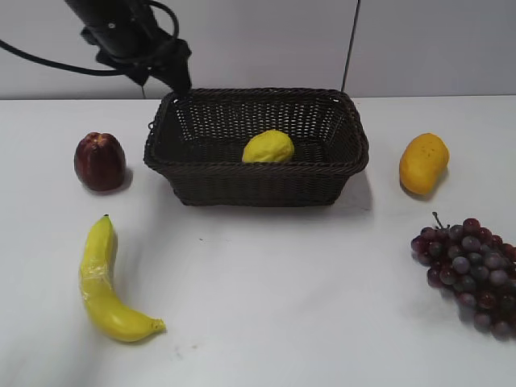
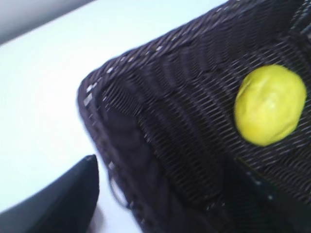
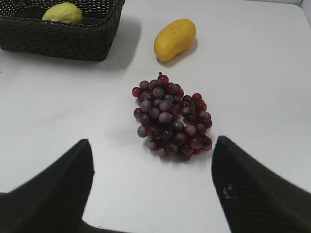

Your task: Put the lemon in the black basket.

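Note:
The bright yellow lemon lies inside the black basket at the back middle of the table. My left gripper hangs above the basket's back left corner, open and empty. In the left wrist view the lemon rests on the basket's woven floor, apart from the spread jaws. My right gripper is open and empty over the table; it does not show in the exterior view. The right wrist view shows the lemon in the basket at the far left.
A dark red fruit sits left of the basket and a banana at front left. A mango lies right of the basket, grapes at front right. The right wrist view shows the grapes just ahead of the jaws, with the mango beyond.

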Controlling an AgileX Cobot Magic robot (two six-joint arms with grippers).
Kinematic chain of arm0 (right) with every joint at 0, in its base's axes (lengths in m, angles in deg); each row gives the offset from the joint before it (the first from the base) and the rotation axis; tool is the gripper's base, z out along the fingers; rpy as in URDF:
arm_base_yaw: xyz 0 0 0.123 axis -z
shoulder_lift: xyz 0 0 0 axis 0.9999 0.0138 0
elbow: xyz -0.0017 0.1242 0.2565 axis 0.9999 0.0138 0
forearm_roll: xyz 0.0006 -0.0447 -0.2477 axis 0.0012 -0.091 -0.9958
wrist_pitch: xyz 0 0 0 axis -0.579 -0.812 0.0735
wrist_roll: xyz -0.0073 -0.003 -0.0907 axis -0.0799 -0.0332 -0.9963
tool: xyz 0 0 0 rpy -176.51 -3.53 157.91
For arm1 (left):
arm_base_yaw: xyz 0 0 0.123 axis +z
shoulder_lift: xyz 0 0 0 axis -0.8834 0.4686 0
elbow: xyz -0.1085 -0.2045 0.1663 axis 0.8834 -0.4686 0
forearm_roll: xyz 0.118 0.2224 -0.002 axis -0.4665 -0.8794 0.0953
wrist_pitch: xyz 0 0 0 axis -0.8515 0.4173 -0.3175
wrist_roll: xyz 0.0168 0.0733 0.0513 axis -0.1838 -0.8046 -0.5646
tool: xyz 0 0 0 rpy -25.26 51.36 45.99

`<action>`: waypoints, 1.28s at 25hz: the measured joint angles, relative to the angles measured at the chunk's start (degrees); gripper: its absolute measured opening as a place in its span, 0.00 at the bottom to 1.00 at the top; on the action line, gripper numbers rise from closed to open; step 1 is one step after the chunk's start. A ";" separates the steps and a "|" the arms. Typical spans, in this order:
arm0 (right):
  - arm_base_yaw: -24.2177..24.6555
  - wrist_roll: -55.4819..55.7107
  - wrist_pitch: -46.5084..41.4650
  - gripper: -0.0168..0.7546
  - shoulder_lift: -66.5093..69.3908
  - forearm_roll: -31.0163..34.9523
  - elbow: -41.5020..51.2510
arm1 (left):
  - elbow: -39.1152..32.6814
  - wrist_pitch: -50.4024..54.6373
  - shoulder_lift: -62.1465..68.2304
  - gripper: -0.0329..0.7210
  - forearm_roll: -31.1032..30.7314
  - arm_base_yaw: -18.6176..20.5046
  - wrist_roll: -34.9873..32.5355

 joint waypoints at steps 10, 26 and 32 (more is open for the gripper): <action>0.00 0.00 0.00 0.76 0.00 0.00 0.00 | -0.20 17.71 -0.88 0.82 -13.22 8.33 11.18; 0.00 0.00 0.00 0.76 0.00 0.00 0.00 | -31.08 18.04 -20.45 0.82 -9.32 12.75 12.94; 0.00 0.00 0.00 0.76 0.00 0.00 0.00 | -49.93 14.64 -32.55 0.82 -9.32 12.75 12.94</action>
